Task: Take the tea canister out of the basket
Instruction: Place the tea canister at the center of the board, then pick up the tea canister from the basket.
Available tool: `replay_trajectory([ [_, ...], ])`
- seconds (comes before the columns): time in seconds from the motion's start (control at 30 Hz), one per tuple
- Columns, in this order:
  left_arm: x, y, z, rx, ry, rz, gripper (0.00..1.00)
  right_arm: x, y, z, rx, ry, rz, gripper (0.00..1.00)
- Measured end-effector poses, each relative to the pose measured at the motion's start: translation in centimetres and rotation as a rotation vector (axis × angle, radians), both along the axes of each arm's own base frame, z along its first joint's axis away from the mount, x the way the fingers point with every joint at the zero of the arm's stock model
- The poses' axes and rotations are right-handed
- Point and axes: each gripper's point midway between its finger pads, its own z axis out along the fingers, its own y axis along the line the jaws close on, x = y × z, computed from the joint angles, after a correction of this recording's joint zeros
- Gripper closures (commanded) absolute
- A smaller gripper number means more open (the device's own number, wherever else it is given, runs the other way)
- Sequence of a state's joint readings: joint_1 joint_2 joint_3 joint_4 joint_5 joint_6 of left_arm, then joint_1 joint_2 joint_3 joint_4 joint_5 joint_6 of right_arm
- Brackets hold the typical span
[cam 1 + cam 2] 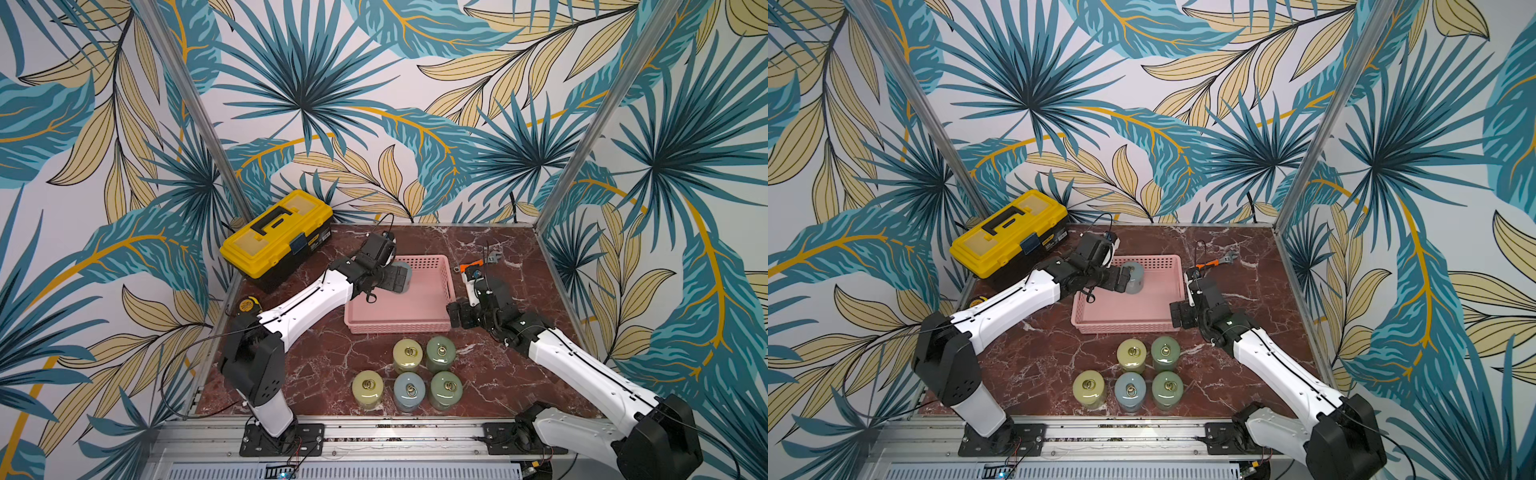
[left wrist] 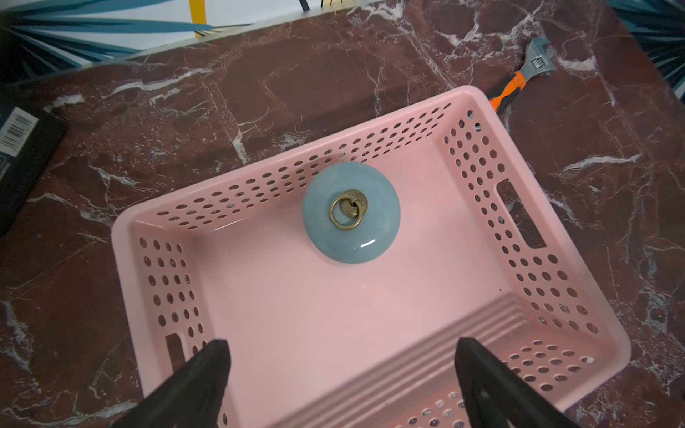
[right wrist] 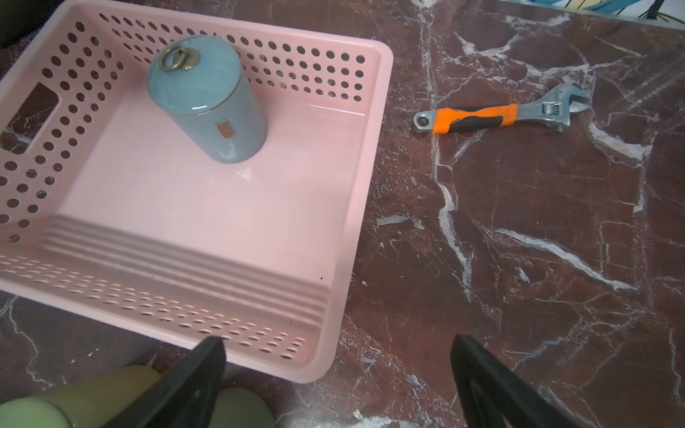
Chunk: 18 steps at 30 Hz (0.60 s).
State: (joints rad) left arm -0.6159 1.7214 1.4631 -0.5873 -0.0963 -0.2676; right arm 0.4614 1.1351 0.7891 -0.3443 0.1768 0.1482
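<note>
Glazed jars (image 1: 409,390): five out front on the table (image 1: 316,374) in two rows, lids on, none in the basket.
Right gripper (image 3: 337,344): jaws spread wide, nothing held, just beside the basket's near corner. Touching it? Can't tell.
Basket (image 1: 399,326): pink plastic, one thing inside, the rest of the floor bare.
Basket risk: it looks light and nothing pins it, so a snagged lift could drag it along.
Tea canister (image 2: 351,213): blue, upright, lid on, inside the basket close to the far wall.
Left gripper (image 2: 343,342): wide open and empty over the basket, with the canister ahead of the fingertips, not between them.
Grip risk: slick glaze. An off-centre squeeze could tip it into the wall or let it slip.
Wrench (image 3: 496,115): flat on the table beyond the basket.
Toolbox (image 1: 276,232): far corner, shut, contents unseen.
</note>
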Motion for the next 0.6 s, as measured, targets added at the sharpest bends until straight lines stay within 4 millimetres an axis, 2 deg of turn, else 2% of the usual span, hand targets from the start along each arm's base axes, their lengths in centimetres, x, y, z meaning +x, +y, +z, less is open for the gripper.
replay_trajectory([
  [0.33,1.6,-1.5,-3.6,0.061,0.083,-0.002,0.0,0.1,-0.1,0.0,-0.001,-0.007,-0.006,0.01],
  [0.6,2.7,-2.4,-5.2,0.078,0.105,-0.005,0.0,0.1,-0.1,0.0,0.0,-0.009,-0.006,0.01],
])
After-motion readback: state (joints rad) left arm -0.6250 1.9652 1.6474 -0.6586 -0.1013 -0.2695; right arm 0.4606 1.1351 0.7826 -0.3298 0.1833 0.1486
